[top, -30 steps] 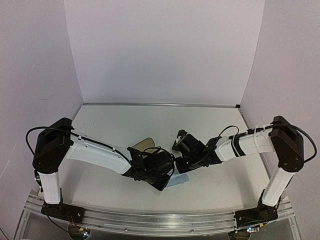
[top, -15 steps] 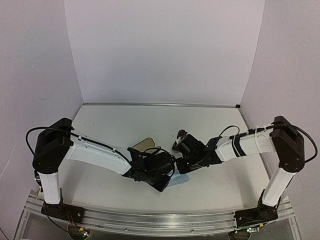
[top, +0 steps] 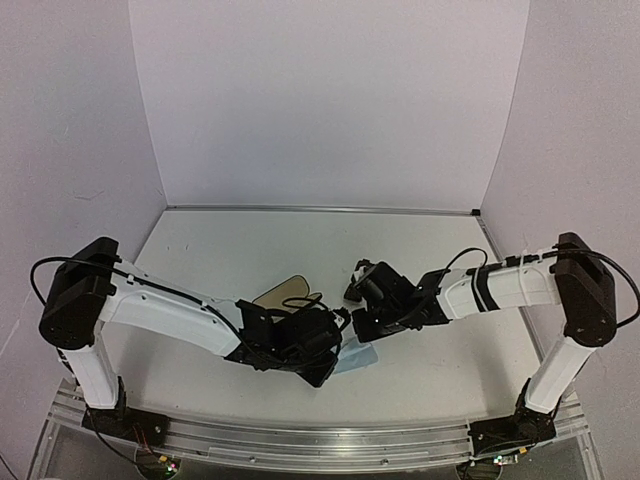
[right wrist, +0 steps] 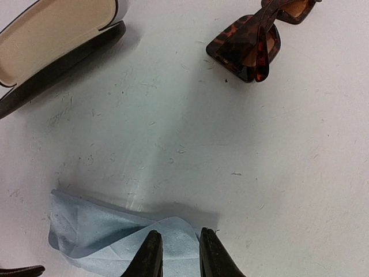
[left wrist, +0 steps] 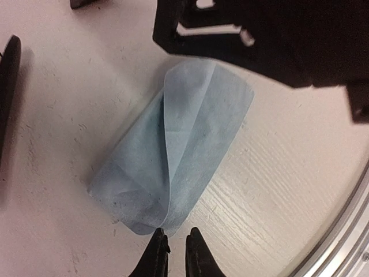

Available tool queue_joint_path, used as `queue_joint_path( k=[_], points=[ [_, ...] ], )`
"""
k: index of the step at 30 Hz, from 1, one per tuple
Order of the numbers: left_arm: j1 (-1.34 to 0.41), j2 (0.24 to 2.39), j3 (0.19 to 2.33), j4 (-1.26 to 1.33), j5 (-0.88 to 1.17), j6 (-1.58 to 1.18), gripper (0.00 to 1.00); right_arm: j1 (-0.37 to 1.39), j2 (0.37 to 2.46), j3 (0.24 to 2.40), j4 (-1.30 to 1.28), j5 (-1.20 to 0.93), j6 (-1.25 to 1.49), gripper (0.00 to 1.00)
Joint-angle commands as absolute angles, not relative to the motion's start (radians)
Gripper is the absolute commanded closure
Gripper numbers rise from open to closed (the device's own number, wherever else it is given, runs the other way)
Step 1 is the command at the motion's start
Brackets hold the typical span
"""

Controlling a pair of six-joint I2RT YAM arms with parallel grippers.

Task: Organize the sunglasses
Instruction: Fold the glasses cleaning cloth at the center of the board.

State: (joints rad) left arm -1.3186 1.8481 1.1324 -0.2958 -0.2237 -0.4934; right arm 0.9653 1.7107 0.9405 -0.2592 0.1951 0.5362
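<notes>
The sunglasses (right wrist: 248, 49) lie folded on the table, tortoiseshell brown, far ahead of my right gripper; from above they show as a dark shape (top: 357, 273). A light blue cloth (left wrist: 184, 144) lies loosely folded over itself between both grippers. My right gripper (right wrist: 180, 235) stands open, its fingers astride the cloth's raised edge (right wrist: 173, 231). My left gripper (left wrist: 174, 232) hovers at the cloth's opposite corner, jaws only a little apart, bare table showing between them. The open black case (right wrist: 57, 40) with tan lining lies to the left.
The case (top: 282, 293) sits just behind the left wrist in the top view, and its dark rim (left wrist: 8, 75) edges the left wrist view. The metal rail (top: 320, 440) runs along the table's near edge, close to the cloth (top: 360, 358).
The left arm's shoulder and elbow have swung out to the left and lower. Both grippers and the cloth stay almost where they were.
</notes>
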Motion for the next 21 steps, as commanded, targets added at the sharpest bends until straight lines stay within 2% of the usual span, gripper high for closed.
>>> queue_joint_path(
  k=[1, 21],
  points=[
    [-1.318, 1.761, 1.13, -0.245, -0.321, -0.477, 0.88, 0.969, 1.716, 1.01, -0.245, 0.193, 0.534, 0.76],
    [-1.299, 1.699, 0.999, -0.148, -0.412, -0.552, 0.89, 0.993, 1.841, 1.11, -0.276, 0.156, 0.509, 0.76]
  ],
)
